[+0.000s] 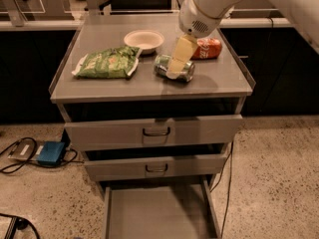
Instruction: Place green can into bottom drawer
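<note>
The green can (pixel 174 67) lies on its side on the grey cabinet top (pixel 149 83), right of centre. My gripper (pixel 177 63) hangs from the white arm at the top right and reaches down right over the can, its pale yellow fingers (pixel 181 52) covering the can's middle. The bottom drawer (pixel 159 210) is pulled out at the foot of the cabinet, its flat grey floor bare.
A green chip bag (pixel 107 62) lies on the left of the cabinet top. A white bowl (pixel 143 39) stands at the back. A red cola can (pixel 207 48) lies behind the gripper. Two upper drawers (pixel 156 132) are shut. A blue box (pixel 50 152) and cables lie on the floor at the left.
</note>
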Motion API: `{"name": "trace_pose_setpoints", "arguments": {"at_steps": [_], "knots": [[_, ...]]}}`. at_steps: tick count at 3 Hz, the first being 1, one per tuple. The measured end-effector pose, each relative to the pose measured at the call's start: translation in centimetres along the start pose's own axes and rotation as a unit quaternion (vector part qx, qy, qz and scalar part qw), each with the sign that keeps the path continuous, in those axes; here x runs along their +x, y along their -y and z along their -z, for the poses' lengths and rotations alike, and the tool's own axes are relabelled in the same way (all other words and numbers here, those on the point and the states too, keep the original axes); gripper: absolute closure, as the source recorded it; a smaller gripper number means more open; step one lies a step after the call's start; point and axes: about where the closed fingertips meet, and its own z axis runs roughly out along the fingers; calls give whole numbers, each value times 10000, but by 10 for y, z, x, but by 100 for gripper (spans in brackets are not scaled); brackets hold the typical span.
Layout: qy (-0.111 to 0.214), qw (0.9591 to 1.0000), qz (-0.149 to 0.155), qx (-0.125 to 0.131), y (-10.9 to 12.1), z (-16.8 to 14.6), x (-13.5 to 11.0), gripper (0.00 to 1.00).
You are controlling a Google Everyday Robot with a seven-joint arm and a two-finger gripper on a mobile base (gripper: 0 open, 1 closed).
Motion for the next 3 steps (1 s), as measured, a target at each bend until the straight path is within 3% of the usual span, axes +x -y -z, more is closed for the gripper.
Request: {"name": "trace_pose_setpoints", "arguments": {"at_steps": [2,3], "knots": [[142,9998,-55,126,1,6,-1,0],[458,9977,-422,274,9,-12,20,0]]}}
